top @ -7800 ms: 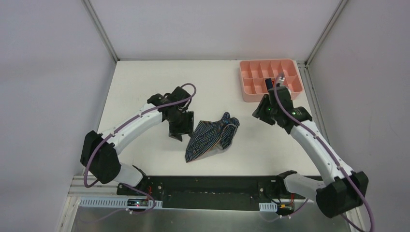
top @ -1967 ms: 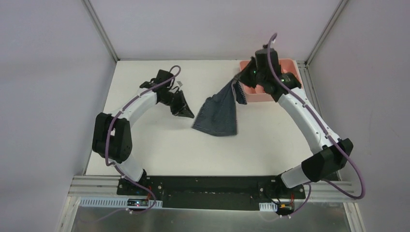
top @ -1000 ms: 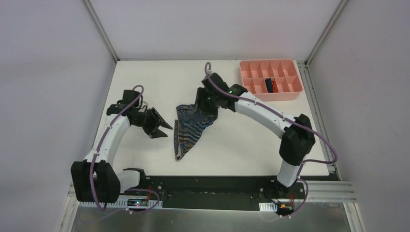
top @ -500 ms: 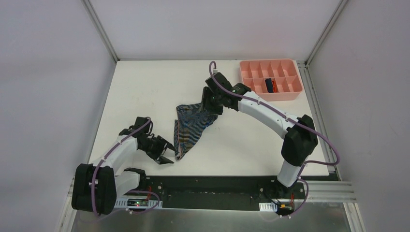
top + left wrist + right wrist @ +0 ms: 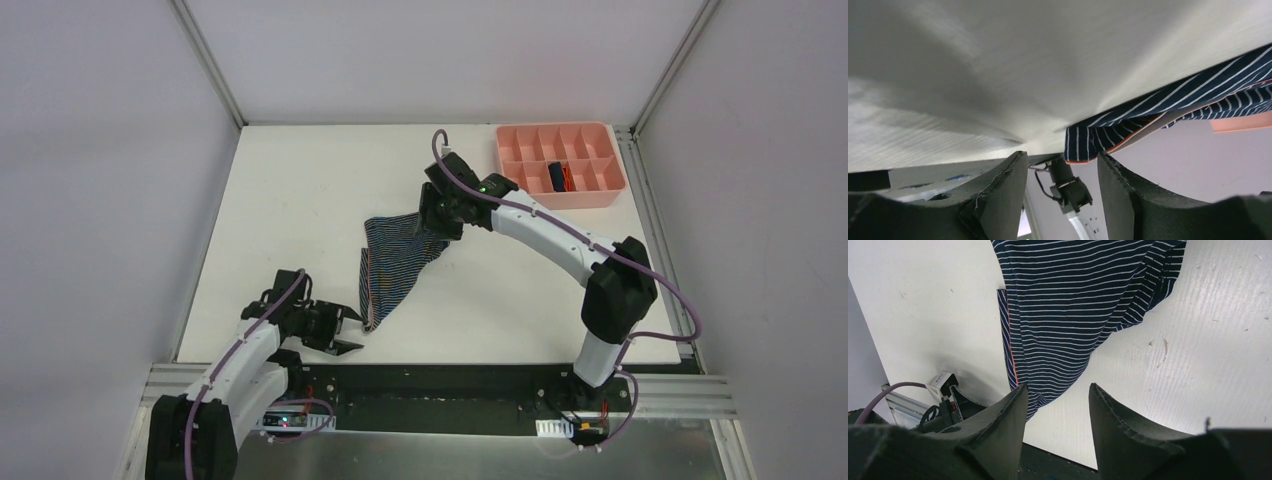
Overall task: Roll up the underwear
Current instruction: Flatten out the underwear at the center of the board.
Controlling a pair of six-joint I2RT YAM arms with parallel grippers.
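Top external: striped underwear [image 5: 395, 265] between spread left tool [image 5: 352, 330] and spread right tool [image 5: 435, 228]; pink tray [image 5: 560, 201] beyond.

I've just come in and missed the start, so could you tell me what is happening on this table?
The striped underwear lies spread out on the table, not yet rolled. The right tool hovers open above its far corner; the left tool, also open, sits low, aimed at the near corner. A navy pair sits in a compartment of the pink tray.
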